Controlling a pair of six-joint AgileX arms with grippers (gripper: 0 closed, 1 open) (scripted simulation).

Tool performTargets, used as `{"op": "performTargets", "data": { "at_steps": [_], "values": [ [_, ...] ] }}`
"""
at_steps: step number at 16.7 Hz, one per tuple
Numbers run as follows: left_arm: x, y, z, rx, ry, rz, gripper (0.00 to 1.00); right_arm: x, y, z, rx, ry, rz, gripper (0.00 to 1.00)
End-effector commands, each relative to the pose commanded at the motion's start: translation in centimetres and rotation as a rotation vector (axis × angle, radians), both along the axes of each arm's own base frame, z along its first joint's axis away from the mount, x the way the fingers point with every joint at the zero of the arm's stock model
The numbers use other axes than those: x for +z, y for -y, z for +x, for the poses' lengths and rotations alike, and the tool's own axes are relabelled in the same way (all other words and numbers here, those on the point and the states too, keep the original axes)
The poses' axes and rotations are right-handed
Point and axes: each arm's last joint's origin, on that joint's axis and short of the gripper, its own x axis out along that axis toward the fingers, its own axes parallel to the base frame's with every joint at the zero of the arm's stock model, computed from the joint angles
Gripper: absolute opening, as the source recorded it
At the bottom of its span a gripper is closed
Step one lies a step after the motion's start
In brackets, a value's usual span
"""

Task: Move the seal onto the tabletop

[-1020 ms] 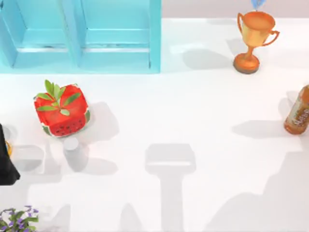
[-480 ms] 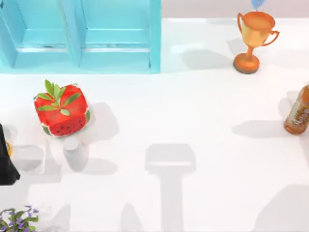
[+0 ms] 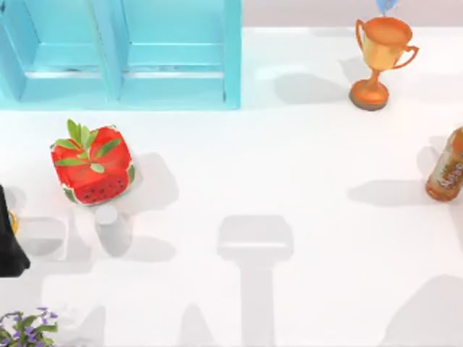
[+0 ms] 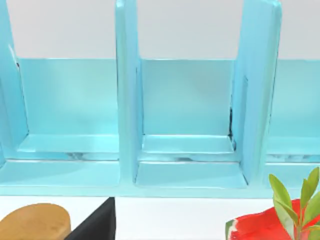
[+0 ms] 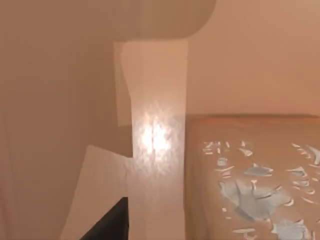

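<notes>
At the top view's far left edge, a black object (image 3: 9, 242) is cut off by the frame, and a sprig of purple flowers (image 3: 25, 331) is seen at the lower left corner. Both lie at the very margin of the tabletop (image 3: 289, 166). Behind them, the turquoise cabinet (image 3: 123, 65) is set along the far edge, with its open compartments facing the table. The cabinet's right wall ends about midway across.

In the left wrist view, the bare floors of the compartments are seen between upright dividers. A rounded tan wooden piece (image 4: 35, 222) lies low in that view, just beside a black shape.

The watermelon cube (image 3: 92, 165) is placed in front of the cabinet on the left side, apart from its front edge. A small pale cylinder (image 3: 107, 215) stands just at the cube's near side.

From there rightward, a wide stretch of plain white surface is left open across the middle, marked only by grey shadows. At the far right corner the orange-gold trophy (image 3: 380, 61) stands upright, well apart from the cabinet. The orange-brown bottle (image 3: 447, 170) is cut by the right edge and stands well in front of the trophy.

In the right wrist view, a tan-brown surface with pale flecks (image 5: 250, 175) is seen very close. Whether that is the seal cannot be told, so its place cannot be given. Whether the left gripper or the right gripper is spread or closed cannot be told either.
</notes>
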Motion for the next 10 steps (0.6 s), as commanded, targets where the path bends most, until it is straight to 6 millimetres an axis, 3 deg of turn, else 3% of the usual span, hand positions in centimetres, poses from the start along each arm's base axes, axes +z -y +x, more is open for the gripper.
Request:
{"op": "performTargets", "data": {
  "at_steps": [10],
  "values": [
    [0.0,0.0,0.0,0.0,0.0,0.0,1.0,0.0,0.0,0.0,0.0,0.0,0.0,0.02]
  ]
}}
